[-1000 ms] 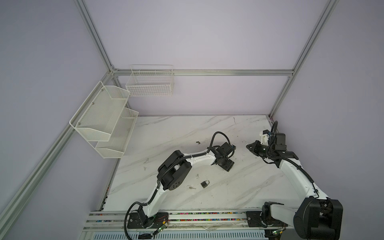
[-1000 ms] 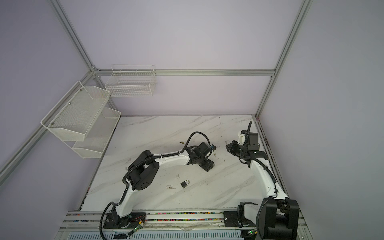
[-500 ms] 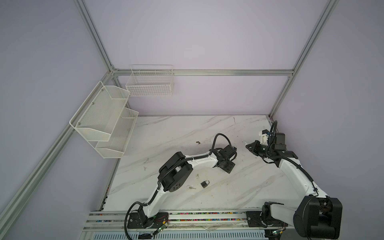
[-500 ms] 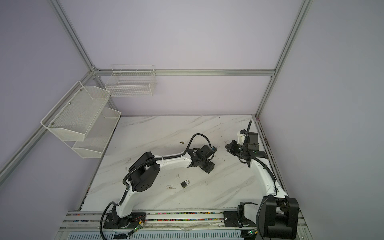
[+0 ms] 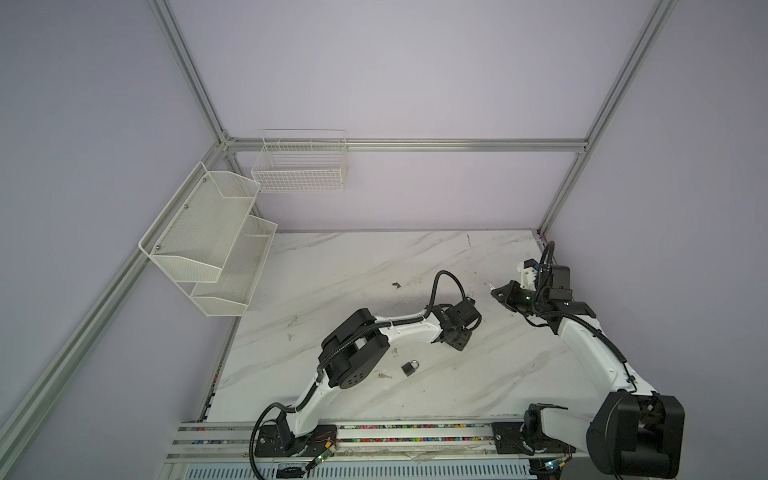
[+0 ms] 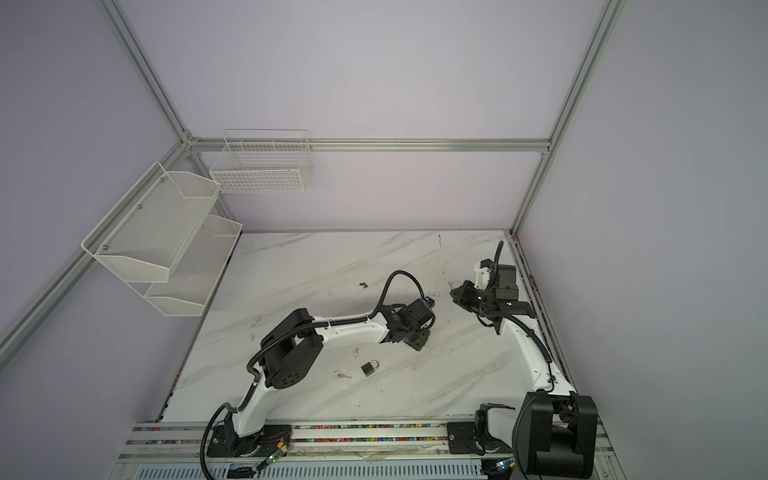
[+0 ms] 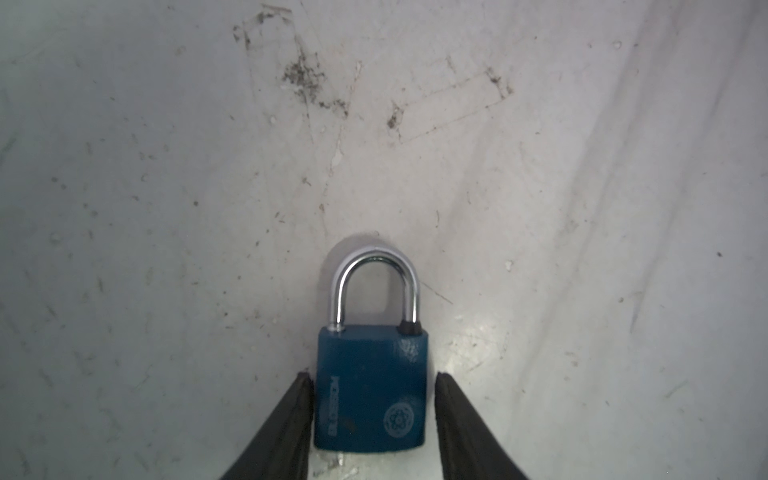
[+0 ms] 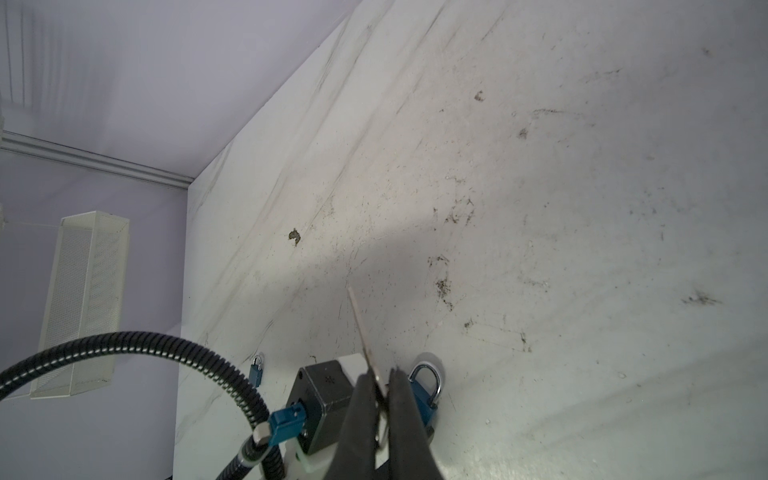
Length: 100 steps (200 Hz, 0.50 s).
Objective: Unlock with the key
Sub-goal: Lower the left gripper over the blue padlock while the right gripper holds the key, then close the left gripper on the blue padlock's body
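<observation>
A blue padlock (image 7: 370, 361) with a silver shackle lies flat on the marble table (image 7: 166, 166). My left gripper (image 7: 370, 378) is open and straddles its body: one finger (image 7: 297, 411) touches its side, while a thin gap shows at the other. In both top views this gripper (image 5: 457, 338) (image 6: 417, 340) sits low at mid-table and hides the lock. My right gripper (image 8: 380, 374) is shut on a silver key (image 8: 360, 328), whose blade sticks out past the tips. It hovers to the right (image 5: 496, 291), apart from the lock (image 8: 424, 395).
A second small padlock (image 5: 409, 368) and a loose key (image 5: 382, 375) lie nearer the front, beside the left arm's elbow. A dark scrap (image 5: 395, 285) lies mid-table. White mesh shelves (image 5: 212, 245) and a wire basket (image 5: 299, 166) hang on the left and back walls.
The left gripper has shifted slightly toward the front and its jaws have drawn in around the padlock. The right arm with the key has barely moved.
</observation>
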Motion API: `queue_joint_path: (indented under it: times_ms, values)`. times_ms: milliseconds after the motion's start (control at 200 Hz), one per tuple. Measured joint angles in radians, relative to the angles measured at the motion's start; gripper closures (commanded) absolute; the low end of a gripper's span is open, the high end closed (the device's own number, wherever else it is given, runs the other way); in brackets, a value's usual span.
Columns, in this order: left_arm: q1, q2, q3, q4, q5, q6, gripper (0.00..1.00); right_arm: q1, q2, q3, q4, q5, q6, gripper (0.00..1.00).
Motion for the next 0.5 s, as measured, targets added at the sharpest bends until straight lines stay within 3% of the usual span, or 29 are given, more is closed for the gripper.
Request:
queue_joint_path:
  times_ms: [500]
  values:
    - [-0.008,0.069,0.122,-0.097,-0.056,-0.006,0.55,0.000,0.000,0.000,0.000,0.004,0.008,1.00]
